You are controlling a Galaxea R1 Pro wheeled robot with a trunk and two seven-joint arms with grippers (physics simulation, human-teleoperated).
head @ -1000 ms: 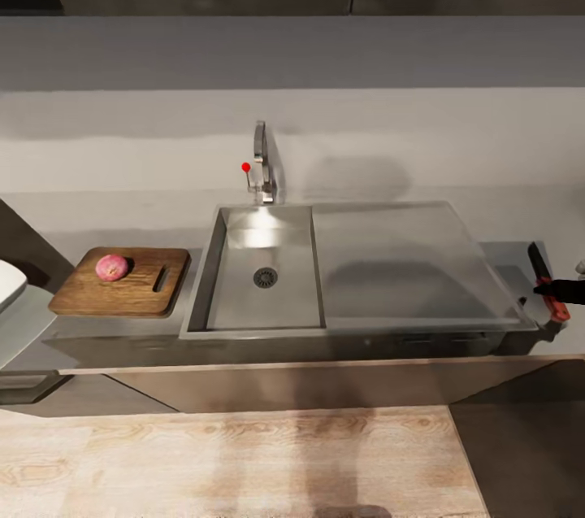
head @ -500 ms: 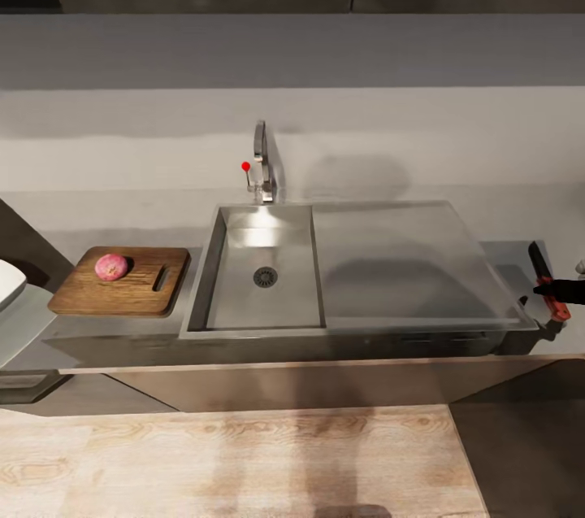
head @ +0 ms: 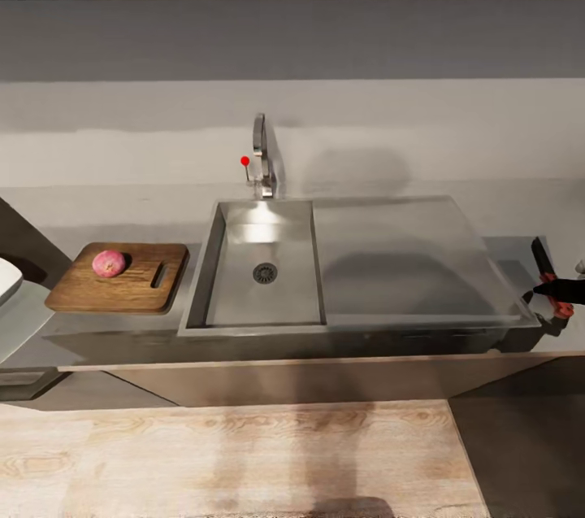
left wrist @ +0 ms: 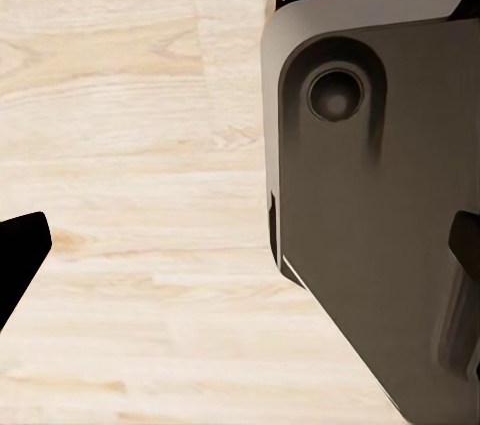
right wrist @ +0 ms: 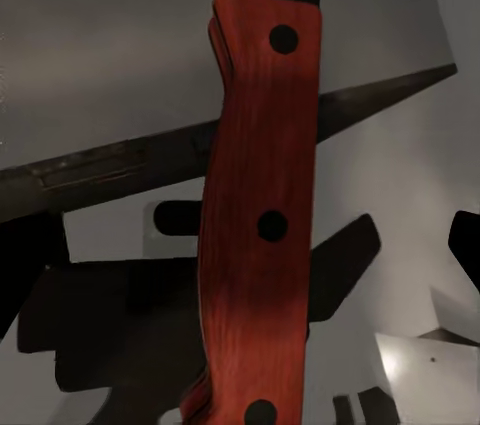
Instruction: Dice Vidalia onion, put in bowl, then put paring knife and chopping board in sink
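My head camera tilted slightly; paring knife (head: 551,284) unchanged at frame's right edge, right jaws (head: 543,289) open around its handle; left jaws (left wrist: 240,275) spread.

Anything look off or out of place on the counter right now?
Nothing stands out. The onion sits whole on the chopping board, the sink basin holds nothing, and the paring knife lies at the right end of the countertop by the right gripper.
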